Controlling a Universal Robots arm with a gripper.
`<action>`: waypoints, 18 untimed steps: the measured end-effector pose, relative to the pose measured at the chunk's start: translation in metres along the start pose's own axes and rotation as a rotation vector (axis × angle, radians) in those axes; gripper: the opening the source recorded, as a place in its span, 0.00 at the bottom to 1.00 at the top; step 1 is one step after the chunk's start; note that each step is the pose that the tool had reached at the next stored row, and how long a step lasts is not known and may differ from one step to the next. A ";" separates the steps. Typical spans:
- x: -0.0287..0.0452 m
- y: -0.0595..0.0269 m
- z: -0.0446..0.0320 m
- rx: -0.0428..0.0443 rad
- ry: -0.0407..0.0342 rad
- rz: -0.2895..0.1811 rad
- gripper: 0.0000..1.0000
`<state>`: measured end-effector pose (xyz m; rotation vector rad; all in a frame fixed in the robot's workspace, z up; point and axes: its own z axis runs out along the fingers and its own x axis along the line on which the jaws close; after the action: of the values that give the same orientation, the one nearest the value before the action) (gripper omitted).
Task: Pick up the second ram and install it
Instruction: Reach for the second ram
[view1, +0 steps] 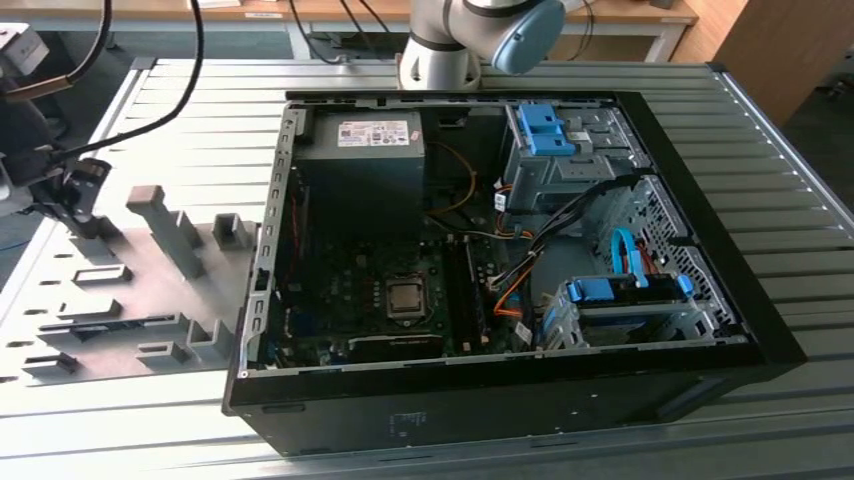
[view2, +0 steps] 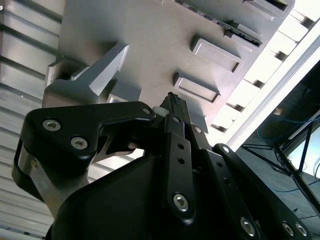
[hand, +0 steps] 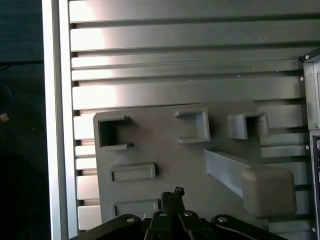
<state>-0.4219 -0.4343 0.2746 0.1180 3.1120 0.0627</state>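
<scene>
Black tool (hand: 173, 194) over a grey plastic fixture plate (hand: 165, 145)
The tool is closed, tips together, poised over the plate near the slatted metal table's (hand: 175, 55) edge.

open computer case (view1: 467, 420) on slatted table (view1: 781, 180) | grey fixture plate (view1: 140, 305) beside | hand (view1: 78, 200) above plate

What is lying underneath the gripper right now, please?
The grey fixture plate with raised blocks, on the slatted table. The gripper itself hides the spot directly beneath it.
</scene>
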 end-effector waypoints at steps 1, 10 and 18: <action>0.0000 -0.0002 0.0019 0.0000 0.0000 0.000 0.10; 0.0009 -0.0189 0.0075 0.0043 -0.0003 0.000 0.10; -0.0015 -0.0526 0.0132 0.0073 0.0000 0.000 0.10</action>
<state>-0.4240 -0.4864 0.2593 0.1177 3.1126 0.0514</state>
